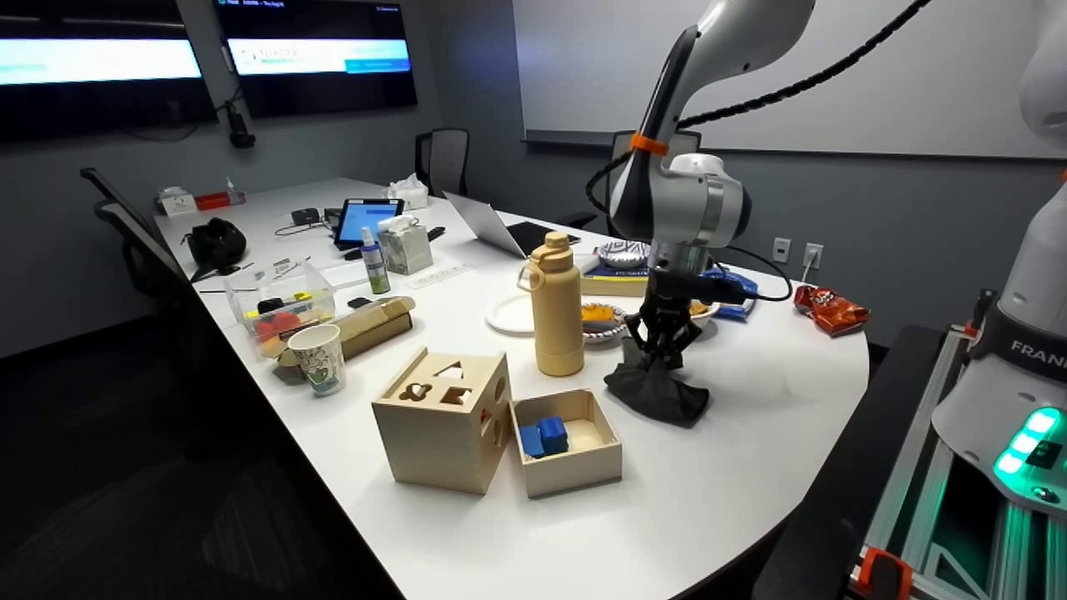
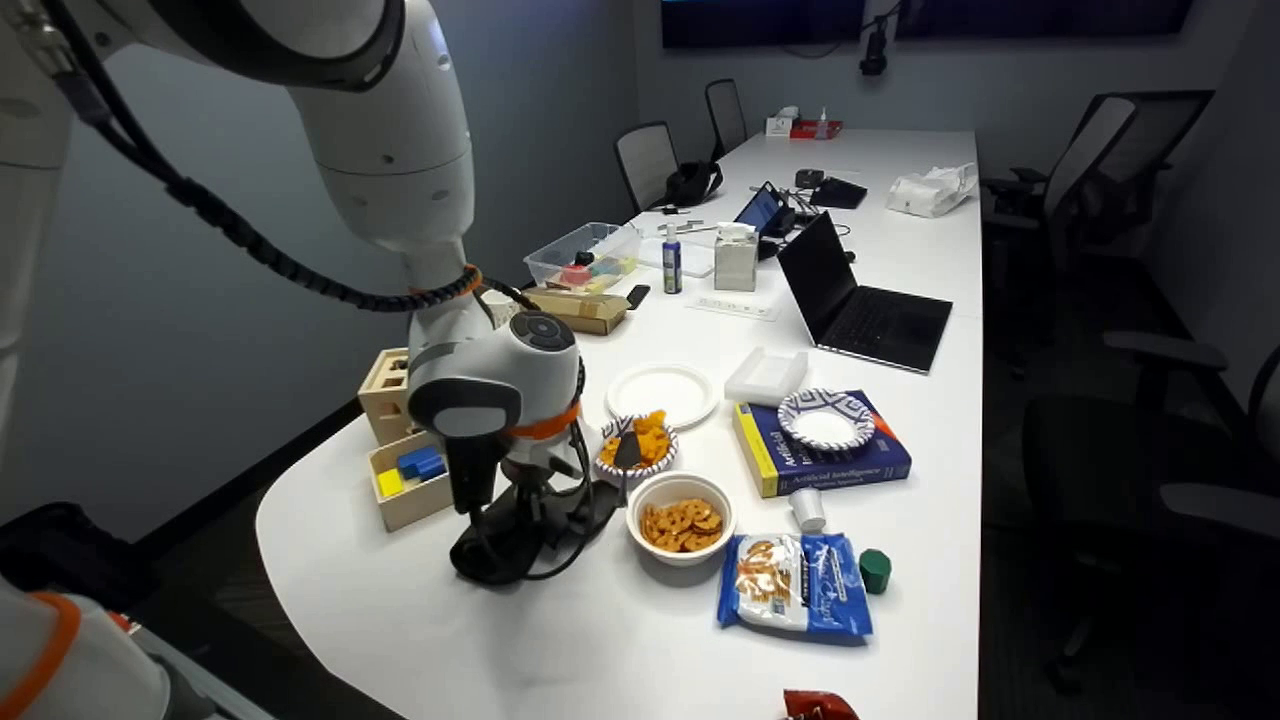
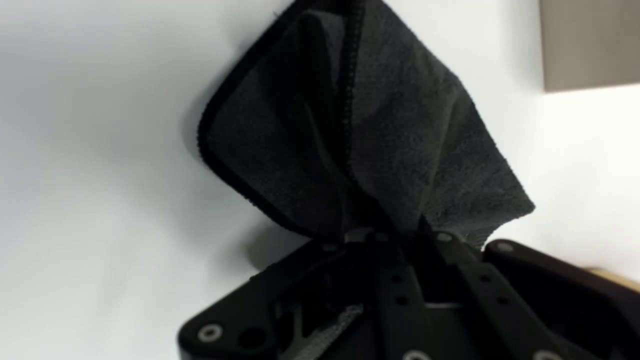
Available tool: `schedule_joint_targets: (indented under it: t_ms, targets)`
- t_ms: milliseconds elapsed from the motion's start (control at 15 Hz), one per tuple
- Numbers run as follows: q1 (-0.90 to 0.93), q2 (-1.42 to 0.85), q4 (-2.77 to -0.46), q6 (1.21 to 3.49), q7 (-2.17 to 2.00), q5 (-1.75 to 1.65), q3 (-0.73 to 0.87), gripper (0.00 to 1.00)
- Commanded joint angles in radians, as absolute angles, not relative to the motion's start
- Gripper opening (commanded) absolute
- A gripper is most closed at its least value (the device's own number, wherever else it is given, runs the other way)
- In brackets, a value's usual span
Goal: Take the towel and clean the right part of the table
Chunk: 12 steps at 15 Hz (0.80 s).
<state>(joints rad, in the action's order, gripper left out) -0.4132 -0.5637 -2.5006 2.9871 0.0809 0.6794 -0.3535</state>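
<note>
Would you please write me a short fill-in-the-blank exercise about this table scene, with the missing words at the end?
1. The dark towel is held in the robot's ____.
2. A patterned bowl sits on top of a blue ____.
3. The wooden box without a lid holds yellow and ____ blocks.
4. The laptop is ____, not folded shut.

Missing words: gripper; book; blue; open.
</note>
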Motion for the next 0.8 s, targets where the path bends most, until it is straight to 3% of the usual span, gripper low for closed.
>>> schedule_joint_targets:
  t_ms: [0,333,733]
  targets:
    - [-0.396,-0.569,-2.481,2.836,0.102,0.619,-0.355,0.02]
    - [-0.284,-0.509,-2.535,2.663,0.037,0.590,-0.212,0.02]
    - [-0.238,-0.468,-2.607,2.721,-0.037,0.605,-0.035,0.02]
